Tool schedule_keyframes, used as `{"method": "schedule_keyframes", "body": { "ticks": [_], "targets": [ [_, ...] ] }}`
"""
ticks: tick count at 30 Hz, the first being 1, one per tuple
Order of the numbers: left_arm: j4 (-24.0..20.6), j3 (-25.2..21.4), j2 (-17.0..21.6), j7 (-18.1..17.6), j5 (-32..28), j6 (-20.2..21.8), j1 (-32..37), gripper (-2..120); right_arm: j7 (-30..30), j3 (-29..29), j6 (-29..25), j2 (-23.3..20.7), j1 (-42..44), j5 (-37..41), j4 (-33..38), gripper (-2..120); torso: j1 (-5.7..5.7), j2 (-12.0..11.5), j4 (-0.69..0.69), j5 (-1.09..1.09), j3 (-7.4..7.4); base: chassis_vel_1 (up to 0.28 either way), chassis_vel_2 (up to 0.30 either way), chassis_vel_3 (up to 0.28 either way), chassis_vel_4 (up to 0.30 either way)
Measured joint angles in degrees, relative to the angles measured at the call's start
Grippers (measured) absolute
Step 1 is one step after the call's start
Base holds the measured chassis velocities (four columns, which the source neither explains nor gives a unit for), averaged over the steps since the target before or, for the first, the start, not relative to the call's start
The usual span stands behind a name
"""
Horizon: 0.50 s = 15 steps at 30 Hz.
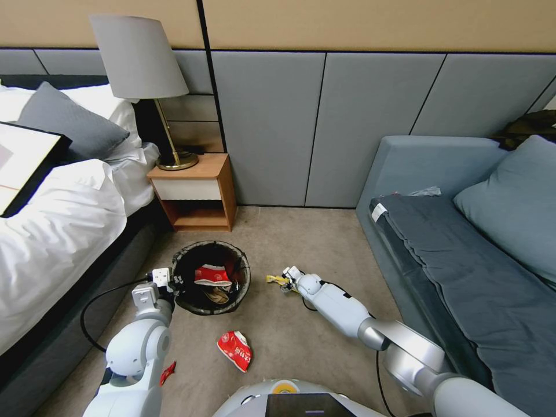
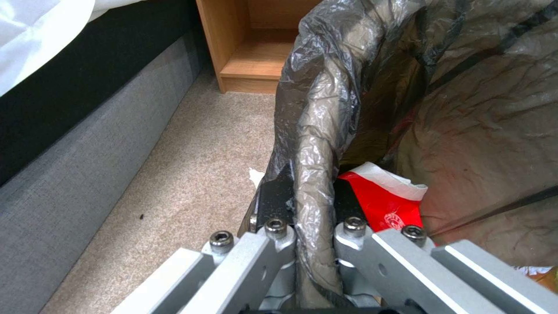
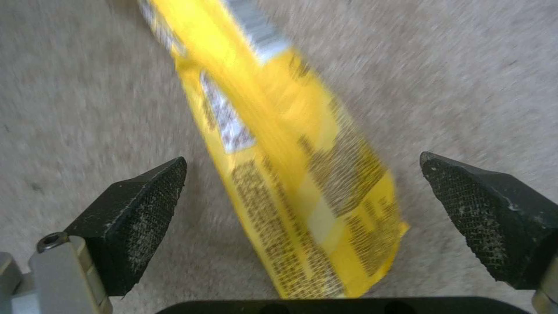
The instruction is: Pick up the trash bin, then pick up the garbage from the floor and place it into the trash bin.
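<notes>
The trash bin (image 1: 212, 285) is taken as the landmark; it stands on the carpet in front of the wooden nightstand (image 1: 197, 191), and its bag-wrapped rim is clamped by the left gripper (image 1: 171, 282) on the side toward the bed (image 1: 52, 231); in the left wrist view the fingers (image 2: 273, 205) are seen pressed together on the folded dark liner, one outside the rim and one inside. A red-and-white wrapper (image 1: 212, 274) is already lodged inside the bin; a second red-and-white wrapper (image 1: 235, 350) lies on the carpet on the robot's side of the bin, and a small red scrap (image 1: 168, 372) is seen nearer still, beside the left arm.

The yellow wrapper (image 3: 290, 174) lies flat on the carpet on the sofa side of the bin, a short way off the rim; the right gripper (image 1: 288, 280) is poised directly over it, jaws spread wide and nothing yet held. In the right wrist view the wrapper's long axis is seen to run roughly crosswise to the line joining the two pads (image 3: 139, 213); the strip therefore lies between them, somewhat nearer one pad than the other, so that a closing stroke would, by judgement, meet its narrow width. The right arm is plainly the nearer one; the left is occupied with the bin. Whether the right gripper's pads are at carpet level cannot be told.
</notes>
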<state>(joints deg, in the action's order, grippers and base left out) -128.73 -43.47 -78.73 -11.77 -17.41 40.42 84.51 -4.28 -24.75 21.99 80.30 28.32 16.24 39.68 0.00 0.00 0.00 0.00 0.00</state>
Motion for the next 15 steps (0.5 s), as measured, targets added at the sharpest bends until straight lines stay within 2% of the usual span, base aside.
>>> {"method": "schedule_keyframes", "body": {
  "ticks": [9, 15],
  "targets": [
    [-0.02, 0.0, -0.04, 0.06, 0.08, -0.07, 0.23, 0, -2.46, 3.53, -7.27, 3.19, -1.72, -3.87, -10.5, 100, -0.02, 0.02, 0.02, 0.01, -0.04, 0.0, 0.0, 0.0, 0.0],
    [0.13, 0.13, -0.16, 0.12, 0.27, -0.21, 0.31, 0, -3.52, 4.23, -7.44, 2.56, -1.4, -5.42, -9.59, 99, -0.01, 0.02, 0.02, 0.02, -0.02, 0.0, 0.0, 0.0, 0.0]
  ]
}}
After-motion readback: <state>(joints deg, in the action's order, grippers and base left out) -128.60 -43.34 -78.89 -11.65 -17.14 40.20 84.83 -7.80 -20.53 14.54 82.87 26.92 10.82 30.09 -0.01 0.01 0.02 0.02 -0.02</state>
